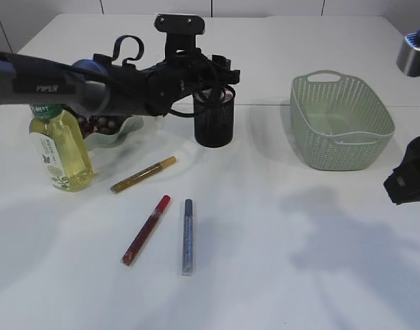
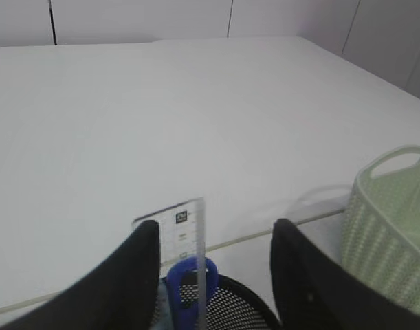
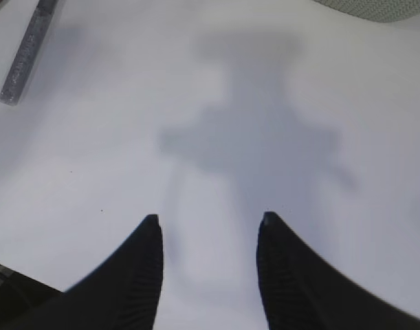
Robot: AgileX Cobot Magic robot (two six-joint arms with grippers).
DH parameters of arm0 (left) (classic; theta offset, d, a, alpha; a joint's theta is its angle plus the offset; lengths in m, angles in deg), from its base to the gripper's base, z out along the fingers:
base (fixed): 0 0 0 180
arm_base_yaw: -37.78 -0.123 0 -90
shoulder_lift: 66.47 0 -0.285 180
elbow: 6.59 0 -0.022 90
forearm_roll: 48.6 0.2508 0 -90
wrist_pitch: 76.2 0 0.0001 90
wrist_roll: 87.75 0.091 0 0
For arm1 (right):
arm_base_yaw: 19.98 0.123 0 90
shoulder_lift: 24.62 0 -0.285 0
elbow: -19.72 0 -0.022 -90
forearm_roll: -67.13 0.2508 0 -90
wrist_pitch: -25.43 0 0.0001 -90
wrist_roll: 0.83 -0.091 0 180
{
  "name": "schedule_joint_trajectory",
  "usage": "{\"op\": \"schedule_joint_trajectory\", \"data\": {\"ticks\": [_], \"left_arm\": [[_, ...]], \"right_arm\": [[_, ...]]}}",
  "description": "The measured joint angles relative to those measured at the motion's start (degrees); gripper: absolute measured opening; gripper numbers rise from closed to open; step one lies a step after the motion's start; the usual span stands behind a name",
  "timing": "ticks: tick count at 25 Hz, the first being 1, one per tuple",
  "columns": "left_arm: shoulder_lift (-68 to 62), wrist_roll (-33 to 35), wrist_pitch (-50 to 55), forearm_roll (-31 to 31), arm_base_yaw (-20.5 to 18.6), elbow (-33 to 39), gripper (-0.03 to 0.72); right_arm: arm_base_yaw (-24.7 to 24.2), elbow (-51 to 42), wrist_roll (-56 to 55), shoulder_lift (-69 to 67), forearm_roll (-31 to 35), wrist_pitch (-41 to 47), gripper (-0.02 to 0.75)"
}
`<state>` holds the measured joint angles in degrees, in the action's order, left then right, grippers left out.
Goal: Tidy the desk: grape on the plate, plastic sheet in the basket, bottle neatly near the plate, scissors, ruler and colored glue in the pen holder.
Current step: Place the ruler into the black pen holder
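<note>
Near edge of the table: three colored glue sticks lie loose. The blue glitter one and the red one lie side by side at about 6 o'clock from the pen holder; the gold one lies nearer it, at 7 o'clock. All flat, apart, untouched — likely next in line for the holder.

Right gripper hovers over bare table with nothing between its jaws, set moderately wide, parked well clear of the work.

Mid-table: bottle of yellow liquid, green band near the top, stands upright at 8 o'clock from the holder, just beside the plate, which carries dark grapes.

Left gripper hangs directly over the black mesh holder, jaws apart. The clear ruler stands upright, leaning by the left finger; whether they touch, I cannot tell. Blue scissors handle shows below it, inside the holder. Reads as a release.

Far right, 3 o'clock: green basket; contents not visible.
</note>
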<state>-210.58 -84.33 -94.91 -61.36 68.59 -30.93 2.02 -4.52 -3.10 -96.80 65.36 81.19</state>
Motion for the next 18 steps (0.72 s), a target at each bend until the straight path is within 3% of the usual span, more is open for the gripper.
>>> {"op": "schedule_joint_trajectory", "data": {"ticks": [9, 18], "left_arm": [[8.69, 0.00, 14.38, 0.85, -0.09, 0.00, 0.384], [20.45, 0.00, 46.68, 5.97, -0.12, 0.00, 0.384]], "right_arm": [[0.00, 0.00, 0.00, 0.00, 0.00, 0.00, 0.364], [0.00, 0.00, 0.00, 0.00, 0.00, 1.15, 0.363]]}}
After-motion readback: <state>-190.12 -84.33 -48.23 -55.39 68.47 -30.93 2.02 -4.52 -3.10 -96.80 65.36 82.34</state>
